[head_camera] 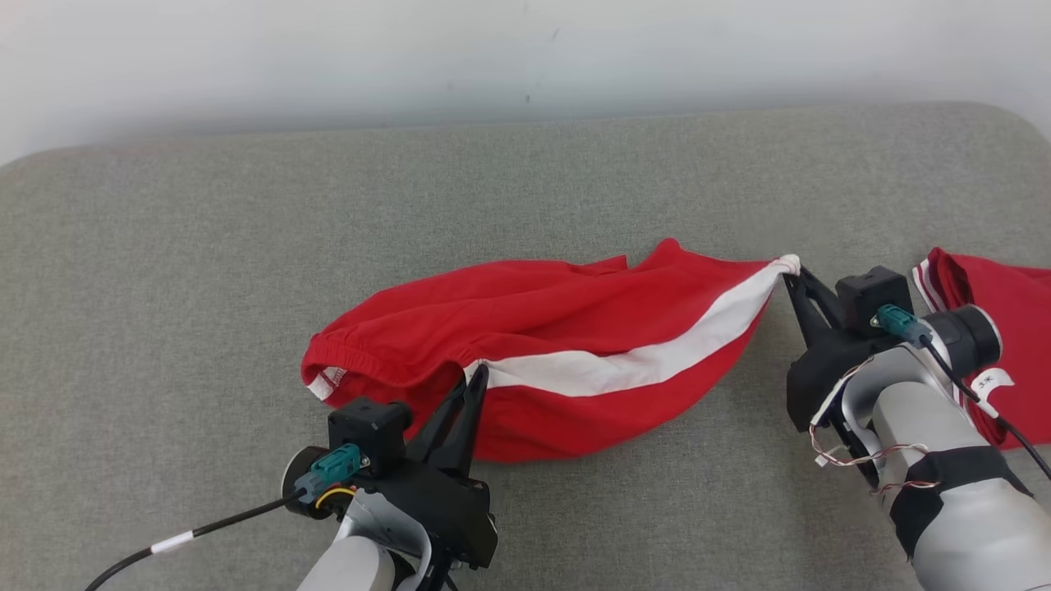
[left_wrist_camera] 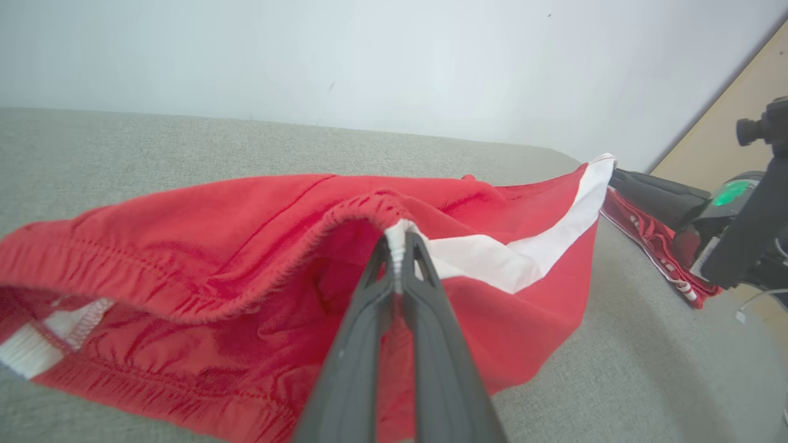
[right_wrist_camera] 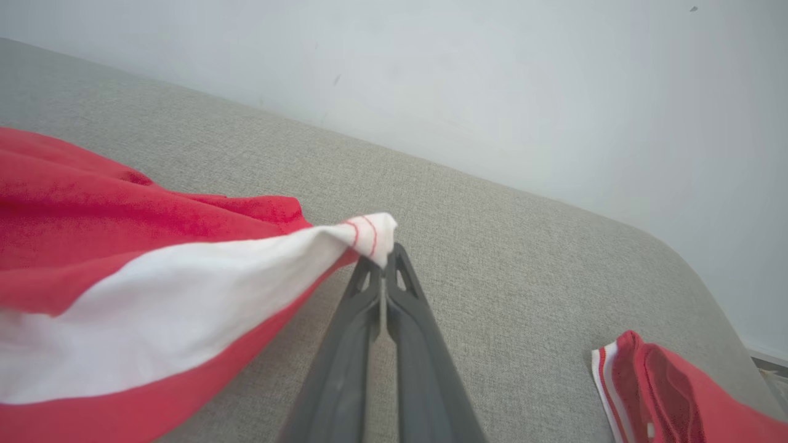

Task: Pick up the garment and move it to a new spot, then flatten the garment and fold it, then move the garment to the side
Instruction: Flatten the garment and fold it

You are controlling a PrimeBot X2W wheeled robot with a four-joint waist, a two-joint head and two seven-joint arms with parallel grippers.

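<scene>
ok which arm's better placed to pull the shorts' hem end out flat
Right. The right claw is shut on the hem corner of the red fabric shorts with a white side stripe; the left claw pinches the waistband end, likely the anchor.

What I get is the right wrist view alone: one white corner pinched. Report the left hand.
Observer: The left hand is shut on the garment, at the waistband end of the white stripe.
Operator: Describe the cloth between the hands.
Observer: The stripe runs from the left hand across to the right hand. The red cloth sags below it and looks to rest on the grey surface.
Operator: Give me the waistband.
Observer: The waistband gapes open to the robot's left of the left hand.
</scene>
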